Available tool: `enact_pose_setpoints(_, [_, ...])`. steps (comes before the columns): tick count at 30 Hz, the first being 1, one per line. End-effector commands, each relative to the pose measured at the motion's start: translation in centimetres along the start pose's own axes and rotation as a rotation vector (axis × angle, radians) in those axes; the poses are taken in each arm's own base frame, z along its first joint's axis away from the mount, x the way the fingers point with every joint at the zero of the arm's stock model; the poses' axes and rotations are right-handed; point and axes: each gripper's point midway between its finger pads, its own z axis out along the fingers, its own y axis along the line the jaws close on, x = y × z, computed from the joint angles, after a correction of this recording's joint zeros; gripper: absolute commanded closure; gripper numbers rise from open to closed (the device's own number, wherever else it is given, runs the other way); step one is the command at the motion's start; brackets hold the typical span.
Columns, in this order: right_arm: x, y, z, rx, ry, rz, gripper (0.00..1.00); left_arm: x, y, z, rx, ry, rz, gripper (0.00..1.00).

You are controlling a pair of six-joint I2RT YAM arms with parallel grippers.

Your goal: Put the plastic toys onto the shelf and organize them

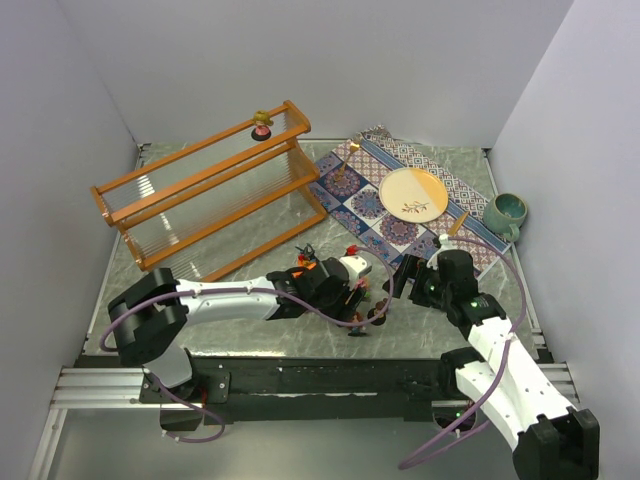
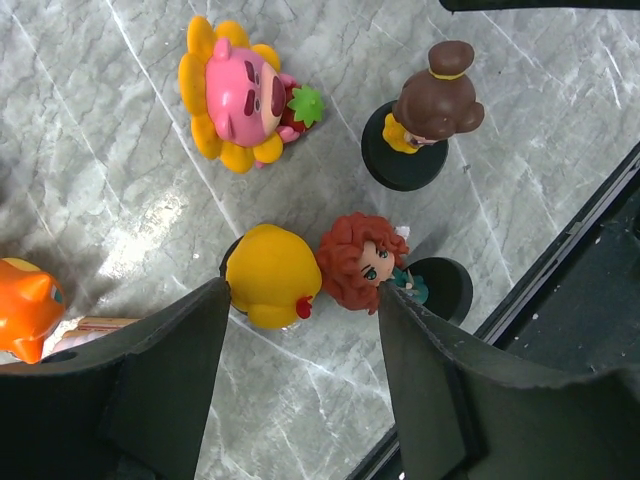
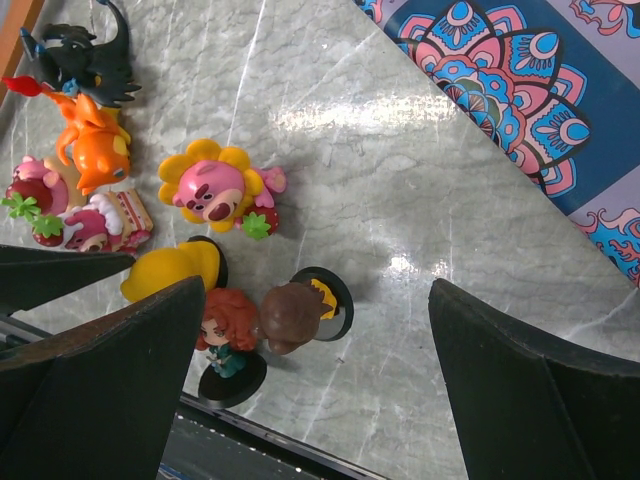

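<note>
The shelf (image 1: 205,190) stands at the far left, with one small doll (image 1: 262,124) on its top right end. The other plastic toys cluster near the table's front edge. My left gripper (image 2: 305,300) hangs open over them, its tips touching a yellow-haired doll (image 2: 270,275) and a red-haired doll (image 2: 362,262). A brown-haired doll (image 2: 430,110) and a pink flower-faced toy (image 2: 238,95) lie beyond. My right gripper (image 3: 318,295) is wide open above the brown-haired doll (image 3: 295,318). An orange toy (image 3: 95,145), a black spiky one (image 3: 80,60) and pink strawberry ones (image 3: 95,225) sit further left.
A patterned blue mat (image 1: 375,205) at the back right carries a cream plate (image 1: 414,194). A teal mug (image 1: 508,212) stands at its right end. The table's black front rail (image 2: 560,290) runs close beside the dolls. Walls close in left, right and behind.
</note>
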Motion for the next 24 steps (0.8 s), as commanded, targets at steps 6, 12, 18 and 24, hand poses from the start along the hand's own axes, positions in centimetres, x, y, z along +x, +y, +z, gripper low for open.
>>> enact_pose_setpoints(6, [-0.5, 0.3, 0.0, -0.008, -0.014, -0.011, 0.00, 0.3, 0.7, 0.5, -0.031, -0.005, 0.028, 0.37])
enact_pose_setpoints(12, [-0.5, 0.3, 0.1, -0.006, -0.014, -0.011, 0.00, 0.6, 0.9, 1.1, -0.042, 0.007, 0.033, 0.41])
enact_pose_setpoints(18, [-0.5, 0.3, 0.0, -0.005, -0.016, -0.011, 0.00, 0.6, 1.3, 1.4, -0.063, 0.004, 0.034, 0.47])
enact_pose_setpoints(24, [-0.5, 0.3, 0.1, -0.006, -0.014, -0.012, 0.00, 0.2, 1.2, 1.3, -0.060, -0.011, 0.031, 0.51])
